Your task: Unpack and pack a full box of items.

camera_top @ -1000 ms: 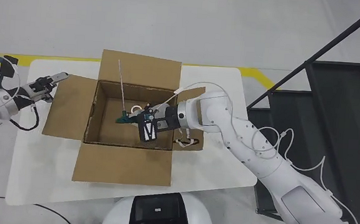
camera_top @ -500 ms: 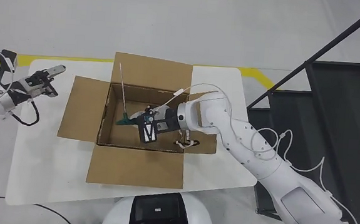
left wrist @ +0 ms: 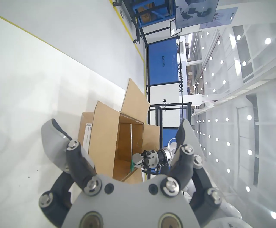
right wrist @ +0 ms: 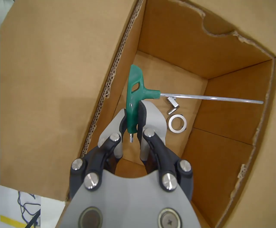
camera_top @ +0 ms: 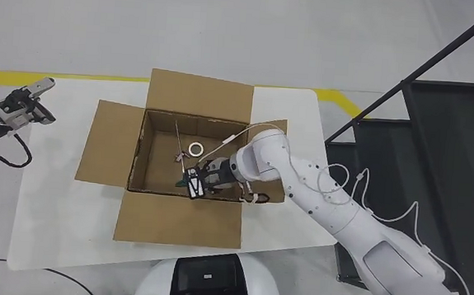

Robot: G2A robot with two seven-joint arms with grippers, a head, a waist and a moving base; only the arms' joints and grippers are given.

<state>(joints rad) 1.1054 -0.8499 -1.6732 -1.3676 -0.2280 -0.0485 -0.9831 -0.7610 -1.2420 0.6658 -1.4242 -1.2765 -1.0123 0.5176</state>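
An open cardboard box (camera_top: 178, 218) stands on the white table (camera_top: 58, 218), all flaps folded out. My right gripper (camera_top: 194, 182) is down inside it near the front wall, shut on the green handle of a T-handle hex key (right wrist: 134, 97). The key's long steel shaft (right wrist: 211, 98) points across the box interior. A metal ring (right wrist: 177, 123) and a small bent metal piece (right wrist: 173, 105) lie on the box floor. My left gripper (camera_top: 30, 100) hangs open and holds nothing, at the table's left edge, well away from the box (left wrist: 103, 133).
Black metal stairs (camera_top: 437, 120) stand just right of the table. A white cable loop (camera_top: 248, 195) rests on the box's right flap. Bare tabletop lies left of the box and along the front edge.
The box slid right, then stayed. My left gripper rose a little, at the table's left edge. My right gripper lowered the hex key deeper into the box, its shaft no longer sticking up over the back flap.
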